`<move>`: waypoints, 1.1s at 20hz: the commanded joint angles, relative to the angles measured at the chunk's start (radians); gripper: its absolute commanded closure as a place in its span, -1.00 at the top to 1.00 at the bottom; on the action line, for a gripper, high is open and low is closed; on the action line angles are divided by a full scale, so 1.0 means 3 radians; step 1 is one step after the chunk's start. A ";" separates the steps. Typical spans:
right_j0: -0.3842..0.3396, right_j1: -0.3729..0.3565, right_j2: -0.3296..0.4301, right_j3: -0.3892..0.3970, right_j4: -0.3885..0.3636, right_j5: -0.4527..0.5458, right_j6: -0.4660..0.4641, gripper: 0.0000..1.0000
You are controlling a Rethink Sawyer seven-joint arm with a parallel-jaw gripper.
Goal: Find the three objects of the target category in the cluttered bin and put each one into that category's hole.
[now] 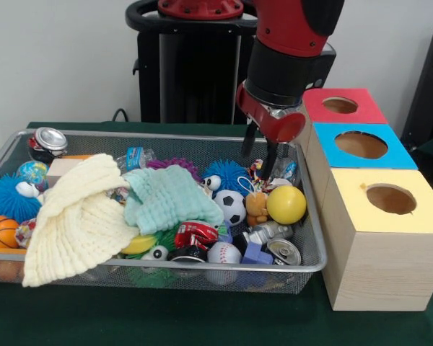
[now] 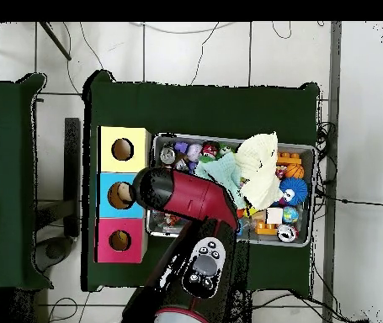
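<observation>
While my gripper (image 1: 258, 148) hangs spread and empty over the far corner of the bin (image 1: 314, 263) beside the boxes (image 1: 379, 238), I judge the sorting hardly begun.

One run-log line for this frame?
pincer: open, empty, above bin near blue ball | red, blue, yellow boxes beside bin

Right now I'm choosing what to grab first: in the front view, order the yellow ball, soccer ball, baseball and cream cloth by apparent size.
1. Cream cloth, by far the largest.
2. Yellow ball.
3. Soccer ball and baseball: these look alike, and the baseball lies nearer the camera, so I won't rank them.
</observation>
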 commanded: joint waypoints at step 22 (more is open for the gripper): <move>-0.0110 0.0286 0.0420 0.0476 -0.0036 -0.0886 0.0326 1.00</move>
